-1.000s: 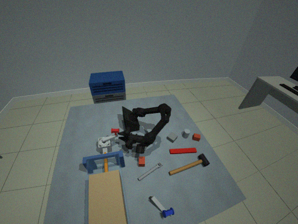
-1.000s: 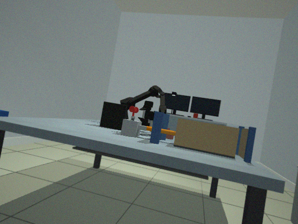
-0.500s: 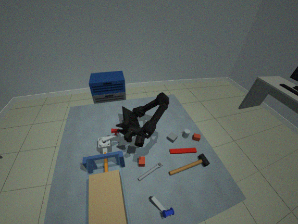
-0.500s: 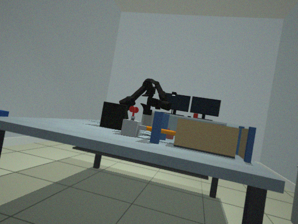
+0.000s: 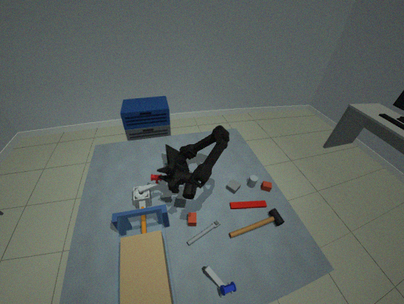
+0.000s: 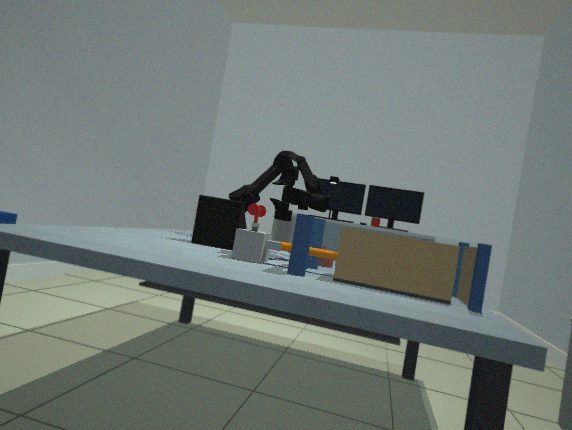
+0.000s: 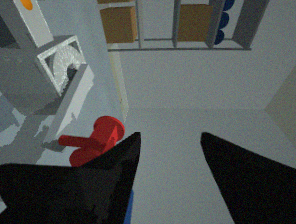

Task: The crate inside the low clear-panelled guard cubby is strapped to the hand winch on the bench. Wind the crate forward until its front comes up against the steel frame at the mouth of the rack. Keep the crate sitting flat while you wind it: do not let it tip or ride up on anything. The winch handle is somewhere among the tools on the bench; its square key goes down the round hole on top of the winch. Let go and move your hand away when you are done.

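Just beyond the fingertips in the top view, the red double-ended knob (image 5: 155, 177) (image 6: 257, 210) (image 7: 102, 138) of the winch handle lies very near the black parallel-jaw gripper (image 5: 159, 174) (image 6: 273, 191) (image 7: 170, 134). Farther out from the tips, the pale metal crank arm (image 5: 147, 188) (image 7: 73, 107) runs to the boxy light-grey hand winch (image 5: 137, 199) (image 6: 249, 246) (image 7: 47, 82). Well apart from the gripper lies the long tan crate (image 5: 143, 266) (image 6: 395, 262), with an orange strap (image 5: 143, 223) (image 6: 324, 253) (image 7: 27, 4) leading from it through the blue steel frame (image 5: 139, 212) (image 6: 297, 245). A gap separates crate and frame.

Below the gripper in the exterior view, the knob stands over the winch, with the handle's key end seated on top. The crate sits flat, lower than the gripper, its front short of the frame.

Between the fingers in the wrist view runs an open space of moderate width; they grip nothing. The knob shows beside one finger, partly hidden behind it, outside that space; whether they touch I cannot tell.
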### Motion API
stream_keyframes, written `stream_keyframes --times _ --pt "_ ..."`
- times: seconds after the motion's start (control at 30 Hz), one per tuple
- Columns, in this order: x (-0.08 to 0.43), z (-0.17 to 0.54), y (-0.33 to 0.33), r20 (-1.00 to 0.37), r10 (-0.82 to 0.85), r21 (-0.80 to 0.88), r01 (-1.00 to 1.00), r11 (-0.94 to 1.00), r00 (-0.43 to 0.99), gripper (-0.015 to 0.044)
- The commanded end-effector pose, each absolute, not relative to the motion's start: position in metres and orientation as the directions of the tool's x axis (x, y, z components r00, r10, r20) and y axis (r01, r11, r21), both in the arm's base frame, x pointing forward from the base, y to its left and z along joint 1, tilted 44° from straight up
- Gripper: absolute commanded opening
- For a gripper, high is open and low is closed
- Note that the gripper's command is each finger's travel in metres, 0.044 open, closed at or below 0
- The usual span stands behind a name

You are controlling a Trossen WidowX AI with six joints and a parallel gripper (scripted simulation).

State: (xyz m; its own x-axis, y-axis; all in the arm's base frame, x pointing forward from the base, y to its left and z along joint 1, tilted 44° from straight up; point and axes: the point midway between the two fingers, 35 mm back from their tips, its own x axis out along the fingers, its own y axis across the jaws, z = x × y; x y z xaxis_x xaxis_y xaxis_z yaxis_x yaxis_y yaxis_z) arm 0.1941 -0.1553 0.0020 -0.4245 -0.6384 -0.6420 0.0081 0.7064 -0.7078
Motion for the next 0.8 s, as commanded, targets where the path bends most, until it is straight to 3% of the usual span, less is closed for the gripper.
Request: stream_keyframes --times 0.0,0.1,0.23,0.33,0.43,0.57,0.67,0.77 --pt "0.194 0.002 -0.155 -0.642 -0.638 -0.708 0.008 0.706 -0.425 0.024" --pt "0.19 -0.006 -0.161 -0.688 -0.537 -0.647 0.076 0.759 -0.488 0.0319" --pt "0.179 -0.024 -0.176 -0.783 -0.218 -0.461 0.308 0.833 -0.583 0.0424" --pt "0.174 -0.033 -0.186 -0.821 0.038 -0.31 0.501 0.808 -0.57 0.044" --pt "0.17 -0.039 -0.198 -0.83 0.281 -0.157 0.686 0.711 -0.481 0.044" --pt "0.165 -0.042 -0.221 -0.8 0.541 0.041 0.877 0.479 -0.258 0.044" --pt "0.161 -0.041 -0.242 -0.753 0.656 0.171 0.95 0.263 -0.046 0.044" --pt "0.159 -0.041 -0.247 -0.739 0.674 0.199 0.957 0.209 0.007 0.044"
